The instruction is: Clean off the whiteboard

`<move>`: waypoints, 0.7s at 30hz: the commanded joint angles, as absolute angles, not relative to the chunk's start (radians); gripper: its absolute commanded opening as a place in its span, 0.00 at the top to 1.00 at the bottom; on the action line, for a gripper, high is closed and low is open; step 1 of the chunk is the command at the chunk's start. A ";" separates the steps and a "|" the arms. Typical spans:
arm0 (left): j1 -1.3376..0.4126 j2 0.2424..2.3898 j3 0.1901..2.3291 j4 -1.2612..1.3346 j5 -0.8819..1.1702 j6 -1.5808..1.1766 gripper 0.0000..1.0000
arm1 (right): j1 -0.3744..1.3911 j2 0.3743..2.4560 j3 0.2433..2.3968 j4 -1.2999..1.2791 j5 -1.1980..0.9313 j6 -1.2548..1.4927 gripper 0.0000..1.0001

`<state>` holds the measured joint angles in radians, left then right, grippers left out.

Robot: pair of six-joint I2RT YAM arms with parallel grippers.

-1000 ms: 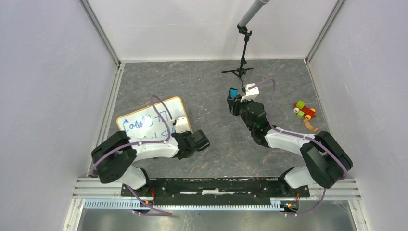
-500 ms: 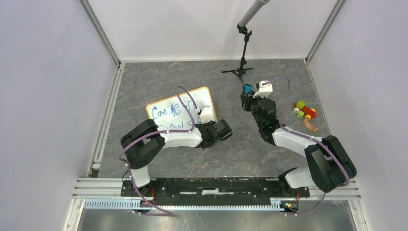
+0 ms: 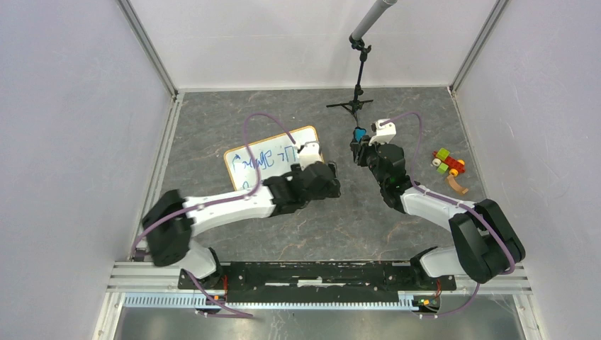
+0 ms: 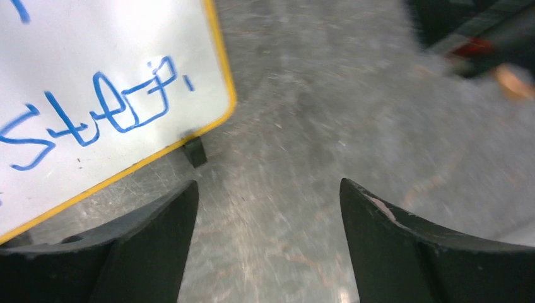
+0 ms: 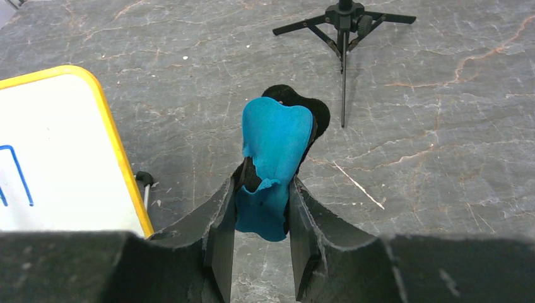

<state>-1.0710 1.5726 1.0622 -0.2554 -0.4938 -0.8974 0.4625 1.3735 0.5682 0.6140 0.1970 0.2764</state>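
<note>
The whiteboard (image 3: 273, 157) lies flat on the grey floor left of centre, white with a yellow frame and blue handwriting. The left wrist view shows its corner (image 4: 94, 76) and a black clip foot (image 4: 194, 151). My left gripper (image 3: 317, 168) (image 4: 268, 183) stands open beside the board's right edge, over bare floor, with nothing between its fingers. To the right of the board, my right gripper (image 3: 361, 142) (image 5: 262, 183) is shut on a blue cloth (image 5: 274, 139) that sticks out past its fingertips. The board's right edge (image 5: 57, 158) shows at the left of the right wrist view.
A black tripod stand (image 3: 356, 99) with a grey pole rises behind the right gripper. Coloured toy blocks (image 3: 448, 163) and a tan curved piece (image 3: 459, 185) lie at the right. White walls and metal rails close in the floor on three sides.
My left gripper pulled the whiteboard to the right and farther back, then opened and let go of its edge. The right gripper shifted slightly right with the cloth.
</note>
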 commanded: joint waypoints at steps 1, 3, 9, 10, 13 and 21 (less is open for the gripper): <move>-1.014 1.313 1.053 -0.318 -0.289 -0.555 0.10 | 0.462 1.374 0.622 0.627 0.143 0.256 0.72; -0.897 1.204 1.067 -0.396 -0.158 -0.465 0.07 | 0.466 1.382 0.631 0.626 0.114 0.260 0.72; -0.377 1.121 1.170 -0.494 0.277 -0.282 0.05 | 0.558 1.430 0.690 0.609 0.104 0.228 0.72; -0.337 1.156 1.192 -0.496 0.306 -0.273 0.05 | 0.585 1.440 0.699 0.607 0.108 0.205 0.72; -0.225 1.272 1.257 -0.459 0.442 -0.270 0.07 | 0.688 1.477 0.738 0.611 0.124 0.126 0.71; -0.182 1.610 1.530 -0.598 0.530 -0.129 0.14 | 0.835 1.612 0.874 0.554 0.171 0.049 0.71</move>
<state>-0.1825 1.4994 1.3819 -0.4992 0.3771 -0.2630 0.8017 1.5692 0.7948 0.5838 0.1135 0.1112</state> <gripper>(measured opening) 0.883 0.366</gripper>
